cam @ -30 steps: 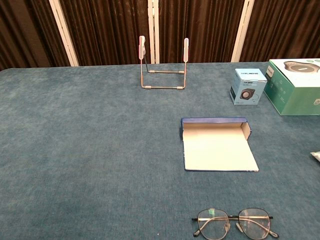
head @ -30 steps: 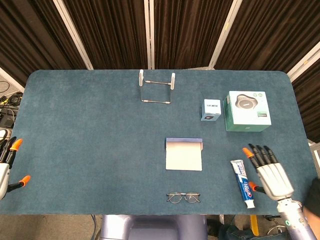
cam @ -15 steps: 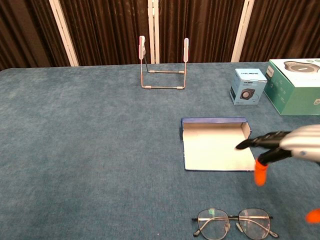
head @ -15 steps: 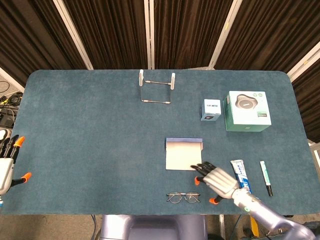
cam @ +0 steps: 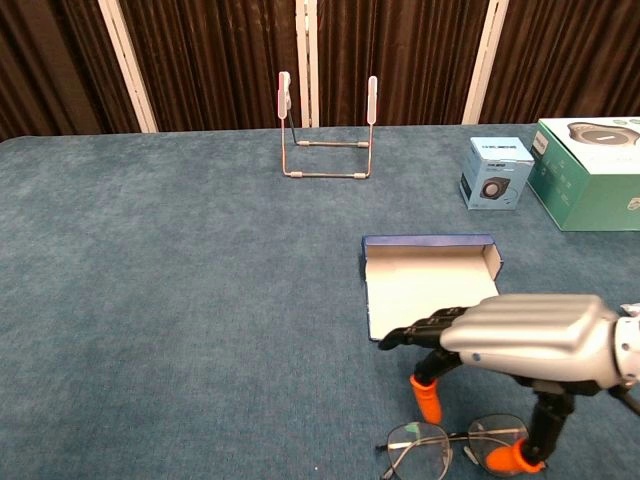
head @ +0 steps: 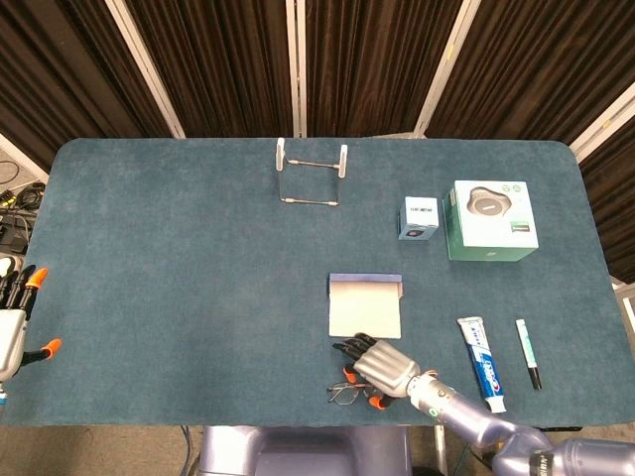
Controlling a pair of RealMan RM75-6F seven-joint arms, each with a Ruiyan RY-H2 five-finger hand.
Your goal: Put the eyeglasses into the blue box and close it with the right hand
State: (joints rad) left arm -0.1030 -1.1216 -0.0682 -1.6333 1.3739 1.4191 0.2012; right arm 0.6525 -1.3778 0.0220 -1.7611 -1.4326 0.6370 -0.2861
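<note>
The eyeglasses (head: pixel 344 393) (cam: pixel 432 451) lie near the table's front edge, thin dark frame and clear lenses. My right hand (head: pixel 382 368) (cam: pixel 525 338) hangs palm-down right over them with its fingers spread, and its orange thumb tip touches the right lens. The hand covers the right half of the glasses in the head view. The blue box (head: pixel 365 307) (cam: pixel 430 287) lies open just behind the hand, white inside. My left hand (head: pixel 10 325) is at the table's far left edge, fingers apart and holding nothing.
A wire stand (head: pixel 312 175) (cam: pixel 328 130) is at the back centre. A small blue speaker box (head: pixel 419 218) (cam: pixel 496 172) and a green box (head: pixel 491 220) (cam: pixel 590 170) stand at the right. A toothpaste tube (head: pixel 481 362) and a pen (head: pixel 528 353) lie right of the hand.
My right hand has swept left from beside the toothpaste, past the box's front corner, and come down over the eyeglasses. The glasses have shifted slightly left. The left hand barely moved.
</note>
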